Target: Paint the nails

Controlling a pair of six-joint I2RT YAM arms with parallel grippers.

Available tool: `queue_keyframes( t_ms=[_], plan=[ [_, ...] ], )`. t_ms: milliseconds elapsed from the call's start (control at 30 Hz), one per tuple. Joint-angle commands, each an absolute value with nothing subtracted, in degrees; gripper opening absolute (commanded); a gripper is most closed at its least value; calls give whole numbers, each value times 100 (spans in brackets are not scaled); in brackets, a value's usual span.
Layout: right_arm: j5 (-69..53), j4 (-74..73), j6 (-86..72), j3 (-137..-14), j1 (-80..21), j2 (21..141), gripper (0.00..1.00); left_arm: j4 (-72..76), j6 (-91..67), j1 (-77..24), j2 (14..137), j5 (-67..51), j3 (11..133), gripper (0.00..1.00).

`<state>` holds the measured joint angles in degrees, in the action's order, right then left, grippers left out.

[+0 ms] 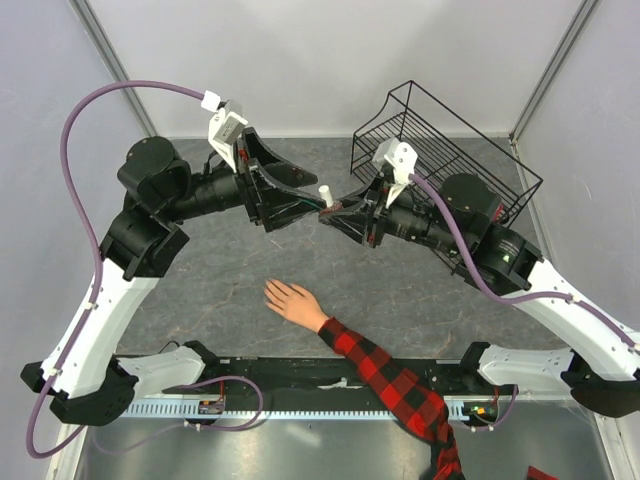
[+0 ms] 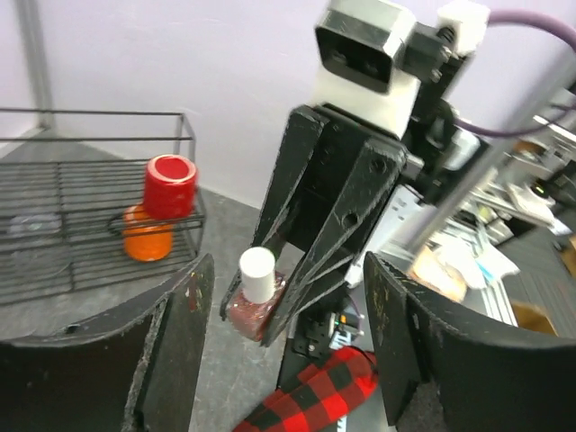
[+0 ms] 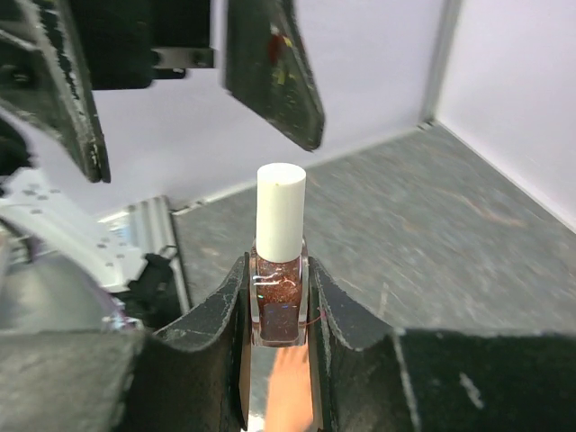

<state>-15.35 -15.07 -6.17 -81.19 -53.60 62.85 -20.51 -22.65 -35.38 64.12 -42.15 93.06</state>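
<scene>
The pale hand (image 1: pixel 290 300) lies flat on the grey mat with fingers spread, on an arm in a red-and-black plaid sleeve (image 1: pixel 390 385). Its nails are too small to make out. My right gripper (image 1: pixel 330 212) is shut on a small dark red polish bottle (image 3: pixel 279 301) with a white cap (image 3: pixel 280 211), held upright above the mat. My left gripper (image 1: pixel 312 198) is open, with its fingers (image 2: pixel 180 342) either side of the cap and not touching it. The bottle also shows in the left wrist view (image 2: pixel 255 306). In the right wrist view the hand shows blurred below the bottle (image 3: pixel 290 396).
A black wire basket (image 1: pixel 450 140) stands at the back right. In the left wrist view it (image 2: pixel 81 225) holds a red cup (image 2: pixel 169 184) and an orange cup (image 2: pixel 144 238). Pale walls close in the mat on three sides.
</scene>
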Motion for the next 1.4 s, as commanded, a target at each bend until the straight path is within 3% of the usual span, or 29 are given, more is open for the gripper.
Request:
queue_keyframes(
  t_ms=[0, 167, 700, 1000, 1033, 1067, 1133, 1200, 1233, 1300, 1333, 1367],
  plan=[
    [-756, -1740, -387, -8437, -5370, 6398, 0, -2355, -1987, -3568, 6495, -3332, 9396, 68],
    [-782, -1740, -369, -8341, -5361, 6363, 0, -2724, -1828, -3577, 6662, -3217, 9571, 56],
    [-853, -1740, -343, -8314, -5370, 6425, 0, -3120, -1626, -3744, 6952, -3287, 9844, 44],
    [-853, -1740, -352, -8341, -5370, 6442, 0, -3340, -1494, -3832, 7119, -3401, 10046, 20],
    [-861, -1732, -360, -8341, -5370, 6451, 0, -3357, -1485, -3841, 7128, -3393, 10055, 9],
    [-853, -1740, -360, -8341, -5370, 6451, 0, -3384, -1459, -3841, 7128, -3366, 10063, 5],
    [-853, -1784, -360, -8332, -5379, 6460, 7, -3436, -1371, -3867, 7128, -3192, 10081, 2],
    [-774, -1810, -352, -8297, -5379, 6443, 28, -3515, -1292, -3885, 7084, -2954, 10064, 2],
    [-721, -1828, -343, -8236, -5370, 6434, 47, -3524, -1266, -3893, 7067, -2692, 10055, 2],
    [-520, -1863, -343, -8165, -5370, 6390, 65, -3551, -1152, -3911, 7005, -2427, 10020, 2],
    [-432, -1907, -334, -8087, -5370, 6372, 80, -3542, -1108, -3920, 6979, -2121, 9993, 2],
    [-344, -1933, -334, -8042, -5370, 6346, 85, -3559, -1003, -3929, 6961, -1962, 9958, 2]
  ],
)
